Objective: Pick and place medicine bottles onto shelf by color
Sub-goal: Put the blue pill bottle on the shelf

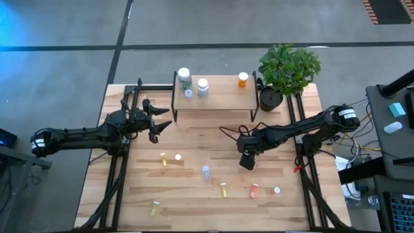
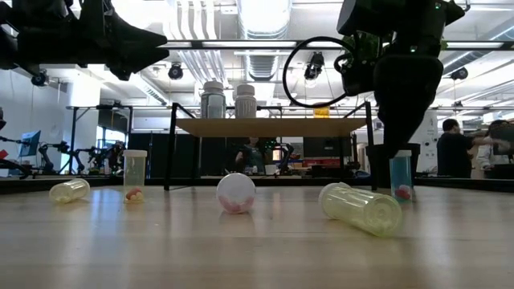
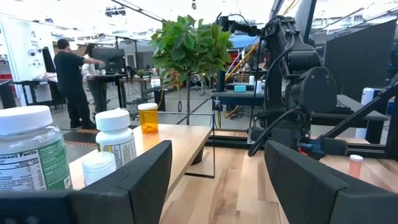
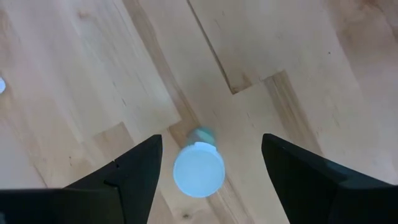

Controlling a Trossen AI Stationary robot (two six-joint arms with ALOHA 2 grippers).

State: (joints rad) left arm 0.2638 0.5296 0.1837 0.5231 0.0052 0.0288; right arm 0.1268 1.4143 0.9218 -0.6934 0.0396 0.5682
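The shelf stands at the table's far side and carries a green-labelled bottle, a white bottle, a small vial and an orange bottle. My right gripper is open and points down over a small upright bottle with a pale cap. Its fingers stand on either side of the bottle, apart from it. The same bottle shows below the gripper in the low view. My left gripper is open and empty, raised by the shelf's left end.
Loose bottles lie or stand on the tabletop nearer the front: yellow ones, a clear one, an orange one, and white-capped ones. A potted plant stands at the shelf's right end.
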